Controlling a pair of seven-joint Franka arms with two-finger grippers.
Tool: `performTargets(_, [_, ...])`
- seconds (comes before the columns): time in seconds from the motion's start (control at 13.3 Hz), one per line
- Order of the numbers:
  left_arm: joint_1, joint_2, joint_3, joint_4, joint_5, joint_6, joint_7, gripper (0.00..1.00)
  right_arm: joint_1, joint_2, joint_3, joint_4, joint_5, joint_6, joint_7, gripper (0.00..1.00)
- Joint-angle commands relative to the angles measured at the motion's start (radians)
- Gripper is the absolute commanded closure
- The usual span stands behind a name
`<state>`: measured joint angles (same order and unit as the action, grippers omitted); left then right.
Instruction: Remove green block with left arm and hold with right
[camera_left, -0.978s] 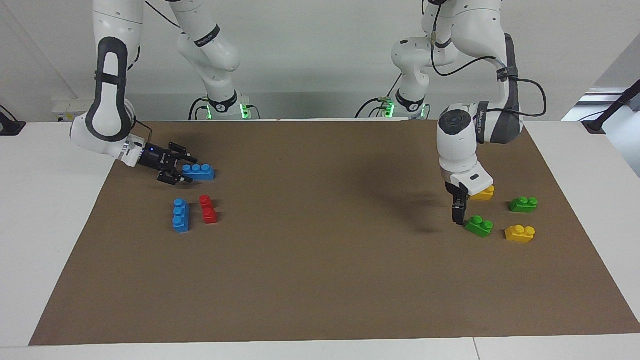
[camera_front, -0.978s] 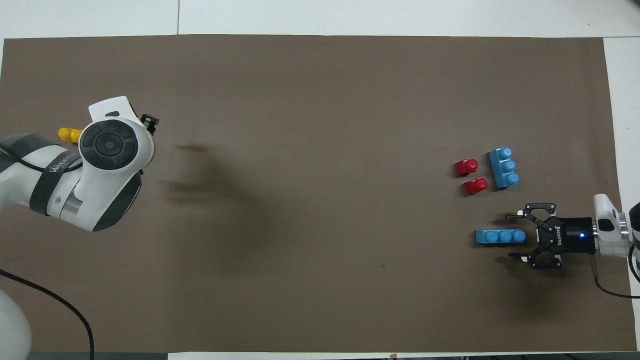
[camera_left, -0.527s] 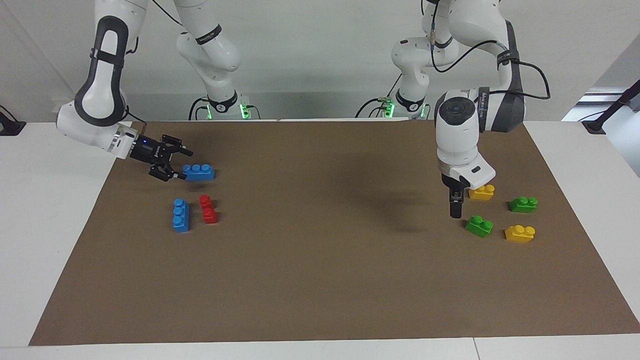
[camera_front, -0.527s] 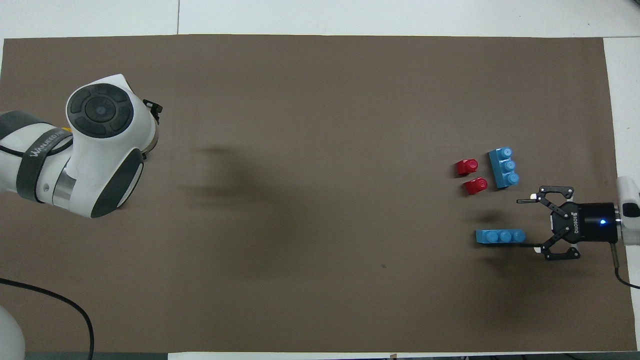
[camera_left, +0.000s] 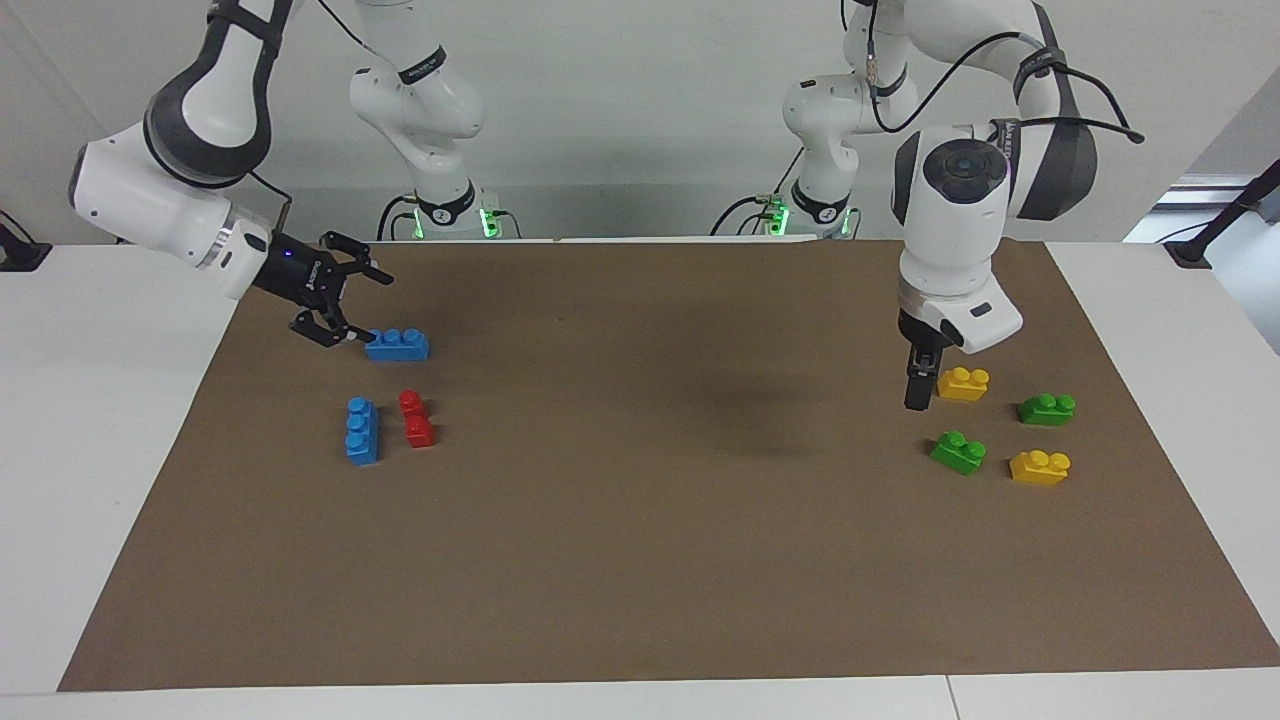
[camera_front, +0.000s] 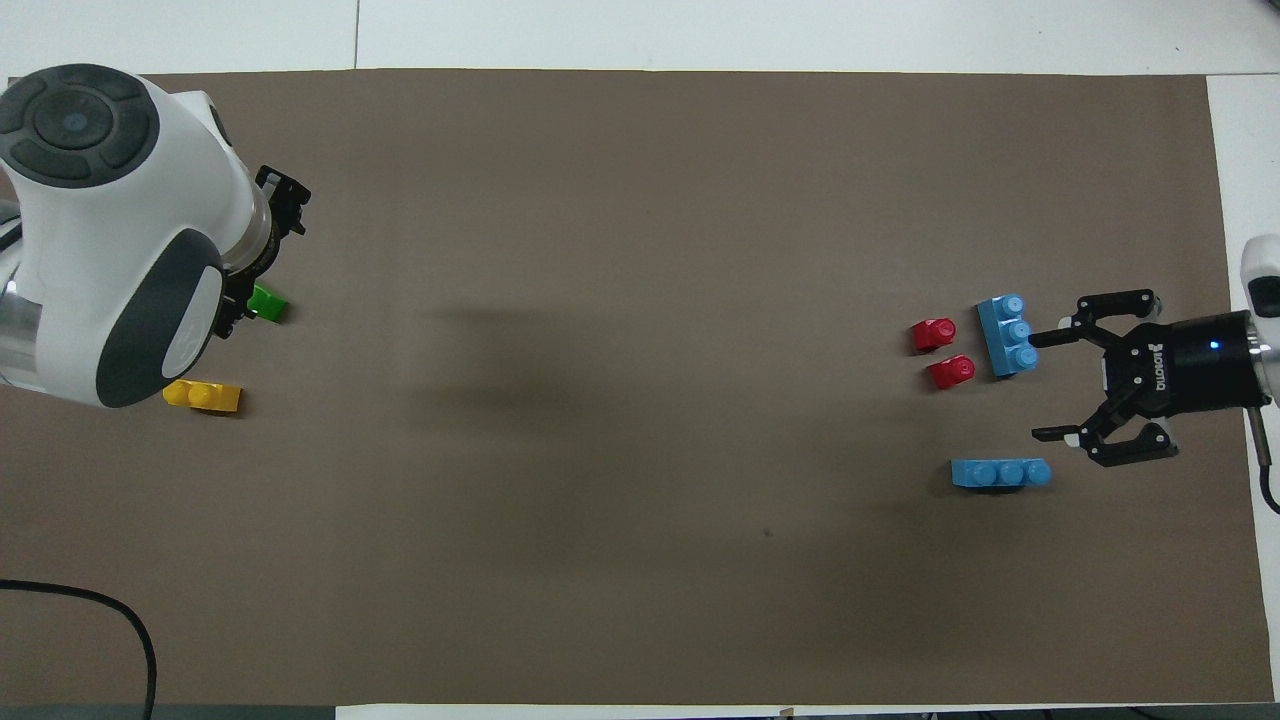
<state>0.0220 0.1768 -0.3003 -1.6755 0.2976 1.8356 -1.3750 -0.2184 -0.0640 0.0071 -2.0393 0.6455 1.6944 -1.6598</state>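
The green block (camera_left: 958, 452) lies on the brown mat at the left arm's end, and one edge of it shows in the overhead view (camera_front: 268, 303). My left gripper (camera_left: 915, 392) hangs in the air above the mat, beside a yellow brick (camera_left: 963, 383). It is apart from the green block and holds nothing. In the overhead view the left arm hides most of the bricks there. My right gripper (camera_left: 352, 303) is open and empty, raised well above the end of a blue three-stud brick (camera_left: 397, 344). It also shows in the overhead view (camera_front: 1045, 385).
A darker green brick (camera_left: 1047, 408) and a second yellow brick (camera_left: 1039, 467) lie near the green block. A second blue brick (camera_left: 362, 430) and a red brick (camera_left: 416, 418) lie at the right arm's end. The brown mat (camera_left: 640, 520) covers the table.
My left gripper has risen from beside the green block and shifted a little. My right gripper has lifted and swung away from the blue brick, still open.
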Motion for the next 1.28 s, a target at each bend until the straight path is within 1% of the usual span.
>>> performTargets(0.0, [0.021,-0.039,0.004,0.017,-0.069,-0.047,0.169,0.0,0.091,-0.007,0.001,0.071,-0.07,0.04,0.329,0.0])
performTargets(0.08, [0.039,-0.055,0.007,0.017,-0.096,-0.053,0.225,0.0,0.123,-0.008,0.001,0.089,-0.113,0.065,0.456,0.0])
performTargets(0.23, [0.055,-0.082,0.012,0.017,-0.107,-0.087,0.357,0.0,0.178,-0.008,0.002,0.126,-0.202,0.102,0.688,0.0])
performTargets(0.38, [0.084,-0.109,0.015,0.017,-0.147,-0.099,0.504,0.0,0.223,-0.007,0.001,0.136,-0.306,0.128,0.898,0.0])
performTargets(0.53, [0.127,-0.122,0.013,0.017,-0.173,-0.131,0.665,0.0,0.246,-0.007,0.002,0.134,-0.397,0.143,1.091,0.0])
performTargets(0.6, [0.139,-0.134,0.017,0.019,-0.193,-0.15,0.748,0.0,0.248,-0.007,0.002,0.134,-0.412,0.142,1.185,0.0])
performTargets(0.68, [0.156,-0.146,0.017,0.019,-0.216,-0.16,0.825,0.0,0.248,-0.005,0.002,0.136,-0.418,0.139,1.25,0.0])
performTargets(0.83, [0.18,-0.157,0.017,0.022,-0.242,-0.194,0.951,0.0,0.248,-0.005,0.001,0.139,-0.498,0.125,1.327,0.0])
performTargets(0.98, [0.207,-0.161,0.017,0.045,-0.282,-0.241,1.075,0.0,0.249,0.006,0.002,0.175,-0.553,0.081,1.435,0.0])
performTargets(1.13, [0.219,-0.171,0.017,0.053,-0.285,-0.291,1.197,0.0,0.249,0.029,0.002,0.22,-0.57,0.047,1.563,0.0])
performTargets(1.2, [0.219,-0.178,0.017,0.053,-0.285,-0.306,1.224,0.0,0.249,0.03,0.002,0.221,-0.576,0.042,1.618,0.0])
